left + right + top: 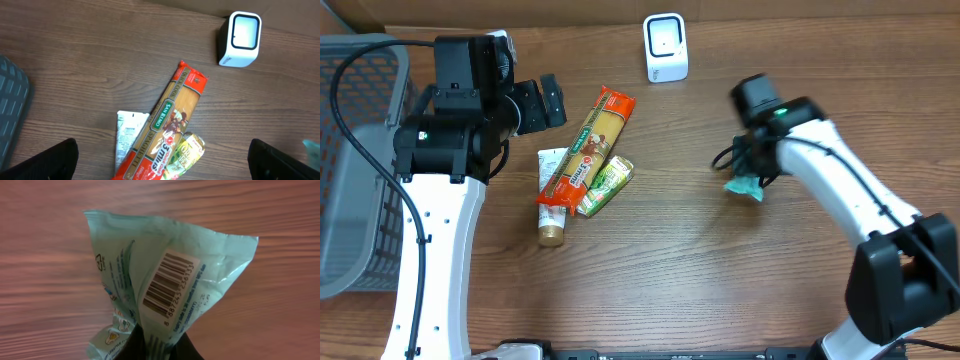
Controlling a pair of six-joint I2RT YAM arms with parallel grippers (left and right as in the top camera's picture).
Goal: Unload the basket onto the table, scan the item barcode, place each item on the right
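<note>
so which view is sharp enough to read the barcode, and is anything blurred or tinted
Right wrist: the barcode on the teal packet is sharp, while the table behind is streaked with blur and looks pinkish. Overhead: even light, but the packet is small and no barcode shows. Left wrist: evenly lit, the spaghetti pack print is legible.

A crumpled pale teal plastic packet (150, 260) is pinched at its lower edge by the right gripper (159, 347). Its white barcode label (169, 287) is tilted and faces the wrist camera. The small white box-shaped scanner (666, 47) stands upright at the far side, well apart from the packet.
</note>
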